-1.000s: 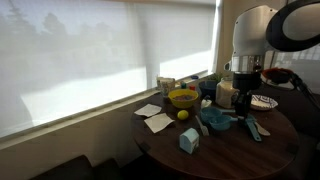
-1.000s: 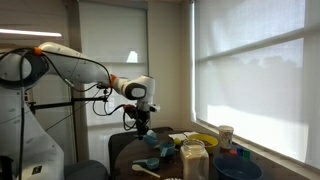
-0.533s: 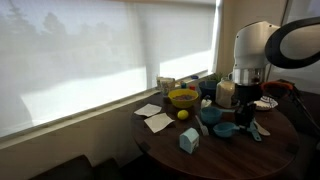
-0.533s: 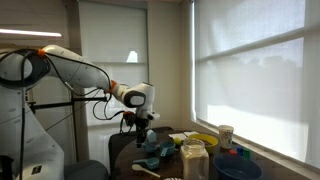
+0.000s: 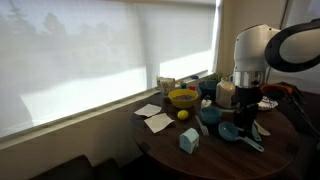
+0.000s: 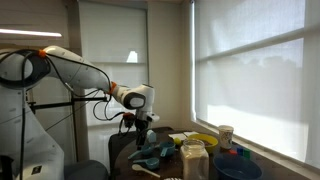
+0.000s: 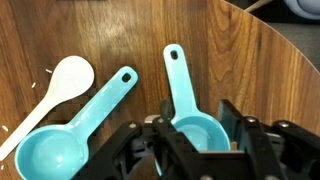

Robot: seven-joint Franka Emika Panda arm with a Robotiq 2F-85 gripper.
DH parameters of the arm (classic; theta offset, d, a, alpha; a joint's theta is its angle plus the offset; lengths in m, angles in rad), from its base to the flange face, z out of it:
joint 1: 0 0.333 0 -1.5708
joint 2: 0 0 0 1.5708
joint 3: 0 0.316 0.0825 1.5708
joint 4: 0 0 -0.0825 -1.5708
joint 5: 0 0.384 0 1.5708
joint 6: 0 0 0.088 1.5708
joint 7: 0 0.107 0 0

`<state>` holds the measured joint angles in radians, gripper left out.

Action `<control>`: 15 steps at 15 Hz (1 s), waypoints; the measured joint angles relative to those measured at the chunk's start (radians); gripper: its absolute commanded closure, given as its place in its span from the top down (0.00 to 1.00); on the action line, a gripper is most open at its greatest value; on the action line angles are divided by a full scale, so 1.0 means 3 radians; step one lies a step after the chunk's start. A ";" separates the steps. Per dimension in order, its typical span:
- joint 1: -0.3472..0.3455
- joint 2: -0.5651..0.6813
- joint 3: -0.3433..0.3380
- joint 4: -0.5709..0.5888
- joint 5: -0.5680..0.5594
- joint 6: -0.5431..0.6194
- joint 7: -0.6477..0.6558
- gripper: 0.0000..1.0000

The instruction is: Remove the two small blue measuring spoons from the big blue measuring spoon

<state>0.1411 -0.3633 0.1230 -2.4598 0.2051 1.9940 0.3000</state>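
Note:
In the wrist view my gripper has its two fingers against the round bowl of a small blue measuring spoon, low over the wooden table; its flat handle points away from me. A second teal spoon lies just to its left, bowl up. In an exterior view the gripper is down at the table beside the big blue measuring spoon, a wide teal cup. In the other exterior view the gripper hangs over teal spoons.
A pale cream spoon lies left of the teal spoons. A yellow bowl, a lemon, a light-blue carton, paper napkins and a jar stand on the round wooden table. The window is behind.
The arm has come down and slightly to the side, bringing the gripper from above the spoons to table level.

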 measured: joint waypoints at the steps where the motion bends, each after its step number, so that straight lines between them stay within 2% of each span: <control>1: 0.0000 0.0000 0.0000 0.0000 0.0000 0.0000 0.0013 0.93; 3: -0.0003 -0.0009 0.0000 0.0006 0.0000 0.0000 0.0048 1.00; 9: -0.0111 -0.0227 -0.0003 0.0088 -0.0039 -0.0077 0.0109 1.00; 15: -0.0260 -0.0530 -0.0079 0.0260 -0.0303 -0.0400 -0.0153 1.00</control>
<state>0.0630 -0.5222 0.0994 -2.3817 0.1142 1.8740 0.2541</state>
